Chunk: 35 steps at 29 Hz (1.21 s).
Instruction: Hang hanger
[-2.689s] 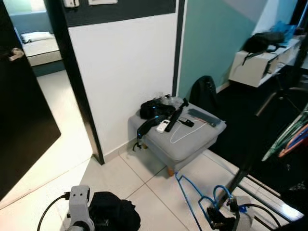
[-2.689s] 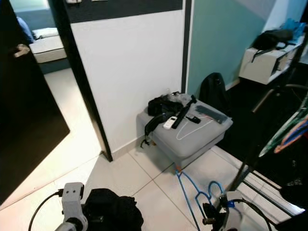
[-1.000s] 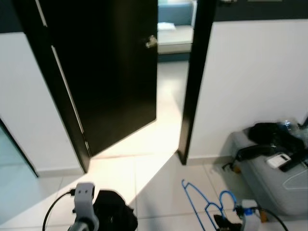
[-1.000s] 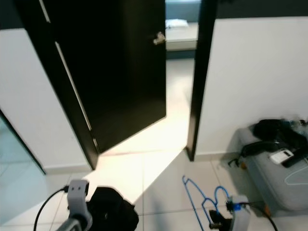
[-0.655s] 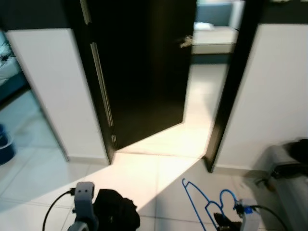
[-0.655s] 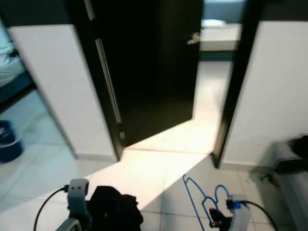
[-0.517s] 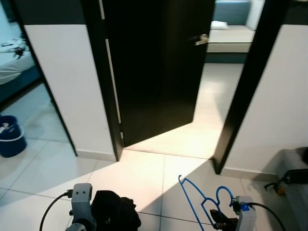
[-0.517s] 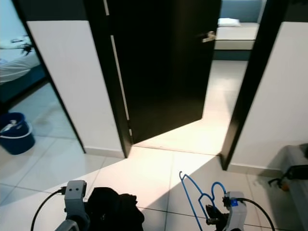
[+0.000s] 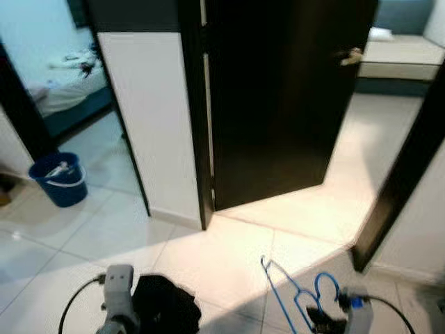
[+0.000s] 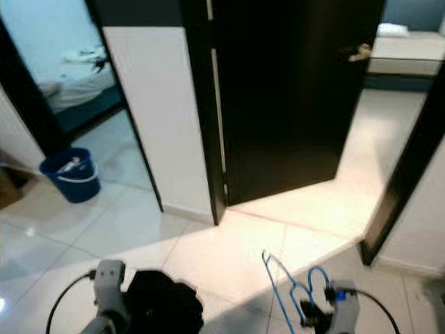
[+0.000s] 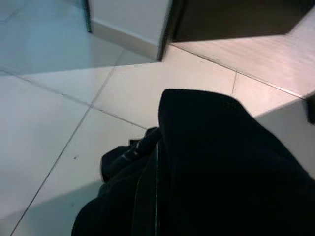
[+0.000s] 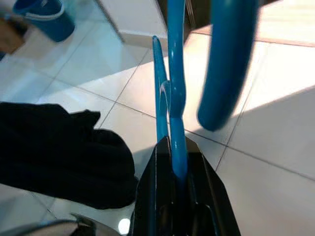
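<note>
A blue wire hanger (image 9: 292, 298) stands upright low in front of me, its hook curling at the right. My right gripper (image 12: 175, 145) is shut on the hanger's (image 12: 176, 93) thin wire, and the thick blue hook hangs blurred close to the camera. That arm's wrist (image 9: 356, 313) sits at the lower right of the head views. A black garment (image 9: 164, 307) is bunched at the lower left beside my left wrist (image 9: 118, 292). In the left wrist view my left gripper (image 11: 155, 152) is shut on the black garment (image 11: 216, 162), which drapes over the fingers.
Pale tiled floor (image 9: 229, 250) lies ahead. A dark door (image 9: 278, 104) stands ajar onto a bright room. A white wall panel (image 9: 149, 118) separates it from a bedroom doorway at the left, where a blue bucket (image 9: 61, 179) stands. A black door frame (image 9: 407, 181) rises at the right.
The camera has swung left: the grey stool has left the picture, and the left bedroom and blue bucket have come in. Both grippers keep the same hold.
</note>
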Motion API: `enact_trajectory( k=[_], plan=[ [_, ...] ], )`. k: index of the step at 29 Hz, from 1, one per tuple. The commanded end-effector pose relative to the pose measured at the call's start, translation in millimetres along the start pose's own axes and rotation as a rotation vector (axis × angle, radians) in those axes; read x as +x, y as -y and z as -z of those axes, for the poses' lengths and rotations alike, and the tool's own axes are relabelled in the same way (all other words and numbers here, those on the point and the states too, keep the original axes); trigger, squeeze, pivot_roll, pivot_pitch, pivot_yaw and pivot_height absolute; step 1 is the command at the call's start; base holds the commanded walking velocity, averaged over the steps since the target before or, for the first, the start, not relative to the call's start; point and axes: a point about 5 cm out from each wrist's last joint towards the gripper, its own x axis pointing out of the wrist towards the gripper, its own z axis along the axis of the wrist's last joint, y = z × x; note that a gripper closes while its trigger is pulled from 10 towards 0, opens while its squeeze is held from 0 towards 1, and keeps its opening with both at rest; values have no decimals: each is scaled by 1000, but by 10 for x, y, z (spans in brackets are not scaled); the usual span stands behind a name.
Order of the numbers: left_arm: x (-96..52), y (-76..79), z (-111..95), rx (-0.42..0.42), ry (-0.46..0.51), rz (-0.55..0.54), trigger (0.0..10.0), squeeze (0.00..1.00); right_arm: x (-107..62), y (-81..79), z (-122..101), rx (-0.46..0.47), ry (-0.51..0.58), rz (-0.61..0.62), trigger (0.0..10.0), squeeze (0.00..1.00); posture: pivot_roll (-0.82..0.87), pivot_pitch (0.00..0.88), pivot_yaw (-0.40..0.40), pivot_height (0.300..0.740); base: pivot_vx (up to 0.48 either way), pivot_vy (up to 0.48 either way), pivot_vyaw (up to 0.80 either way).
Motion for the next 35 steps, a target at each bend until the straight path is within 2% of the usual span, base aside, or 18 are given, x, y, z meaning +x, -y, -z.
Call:
enact_trajectory(
  k=[1,35],
  plan=[
    [-1,-33,-30,8,13,-8,10000,0,8,-36,6,3,-1,-10,10000,0,-70,0,4,740,0,0,712],
    [6,-17,-53,5,21,-7,10000,0,3,-37,8,4,-5,-12,10000,0,-72,0,0,740,0,0,712]
  ],
)
